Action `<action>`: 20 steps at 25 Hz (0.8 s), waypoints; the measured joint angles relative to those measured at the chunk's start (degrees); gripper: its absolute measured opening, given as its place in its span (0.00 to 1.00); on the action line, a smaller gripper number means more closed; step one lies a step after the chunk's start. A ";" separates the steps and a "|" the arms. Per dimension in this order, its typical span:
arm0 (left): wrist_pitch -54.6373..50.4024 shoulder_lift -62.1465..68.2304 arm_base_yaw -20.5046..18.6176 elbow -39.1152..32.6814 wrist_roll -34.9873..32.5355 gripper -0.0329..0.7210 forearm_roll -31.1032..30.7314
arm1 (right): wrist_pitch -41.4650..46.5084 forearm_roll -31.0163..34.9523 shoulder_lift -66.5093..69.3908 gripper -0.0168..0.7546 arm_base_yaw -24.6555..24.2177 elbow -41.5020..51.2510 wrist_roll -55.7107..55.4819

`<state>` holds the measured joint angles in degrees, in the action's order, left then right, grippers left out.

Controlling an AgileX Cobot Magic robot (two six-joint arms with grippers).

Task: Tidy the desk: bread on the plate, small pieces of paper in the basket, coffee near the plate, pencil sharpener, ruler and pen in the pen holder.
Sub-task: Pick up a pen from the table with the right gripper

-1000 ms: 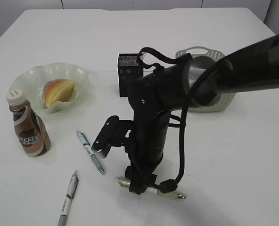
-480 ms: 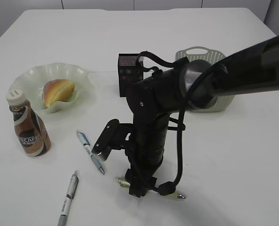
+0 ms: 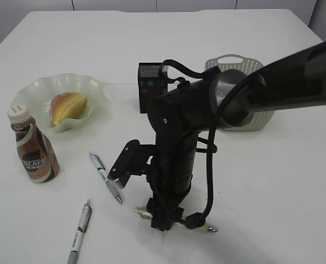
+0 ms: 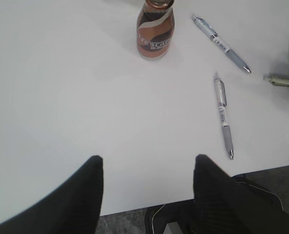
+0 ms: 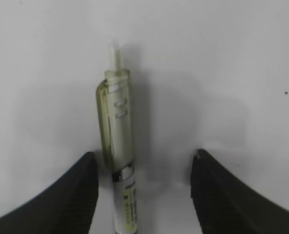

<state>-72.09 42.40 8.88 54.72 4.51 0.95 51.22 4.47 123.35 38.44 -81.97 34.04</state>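
My right gripper (image 5: pixel 143 156) stands open, straddling a yellow-green pen (image 5: pixel 117 146) that lies on the desk (image 3: pixel 267 187) close to one finger. In the exterior view that gripper (image 3: pixel 163 219) points down at the pen (image 3: pixel 202 226) near the front edge. The bread (image 3: pixel 68 106) sits on the green plate (image 3: pixel 36 91), with the coffee (image 3: pixel 35 149) just in front of it. The black pen holder (image 3: pixel 151 82) and the basket (image 3: pixel 232 57) stand behind the arm. My left gripper (image 4: pixel 145 163) hangs open and empty over the desk's front edge. Ruler, pencil sharpener and paper pieces are out of view.
A blue-grip pen (image 3: pixel 105 177) and a grey pen (image 3: pixel 80 231) lie left of the right arm. The left wrist view shows the same grey pen (image 4: pixel 222 112) and the coffee (image 4: pixel 155 34) beyond it. The right arm hides part of the basket.
The right arm has sunk slightly lower over the yellow-green pen. Nothing else has moved.
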 joint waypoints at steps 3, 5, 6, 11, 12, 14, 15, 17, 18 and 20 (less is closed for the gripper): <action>0.00 0.00 0.00 0.00 0.00 0.62 0.00 | 0.22 0.00 0.00 0.60 0.00 0.00 0.00; 0.00 0.00 0.00 0.00 0.00 0.62 0.00 | 0.22 0.00 0.09 0.56 0.00 0.00 0.00; 0.00 0.00 0.00 0.00 0.00 0.62 0.00 | 0.22 0.00 0.09 0.51 0.00 0.00 0.00; 0.00 0.00 0.00 0.00 0.00 0.62 0.00 | 0.47 0.00 0.09 0.21 0.00 0.00 0.00; 0.00 0.00 0.00 0.00 0.00 0.62 0.00 | 0.47 0.13 0.09 0.15 0.00 0.00 0.00; 0.00 0.00 0.00 0.00 0.00 0.62 0.00 | 0.58 0.24 0.09 0.11 0.00 0.00 -0.12; 0.00 0.00 0.00 0.00 0.00 0.62 0.00 | 0.71 0.24 0.09 0.11 0.00 -0.02 -0.70; 0.00 0.00 0.00 0.00 0.00 0.62 0.00 | 1.29 0.34 0.23 0.11 0.00 -0.36 -2.61; 0.00 0.00 0.00 0.00 0.00 0.62 0.00 | 1.89 0.34 0.34 0.11 0.00 -0.77 -3.84; 0.00 0.00 0.00 0.00 0.00 0.62 0.00 | 3.89 0.46 0.72 0.10 0.00 -2.04 -6.12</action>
<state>-72.09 42.40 8.88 54.72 4.51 0.95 55.11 4.94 124.07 38.44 -84.01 27.92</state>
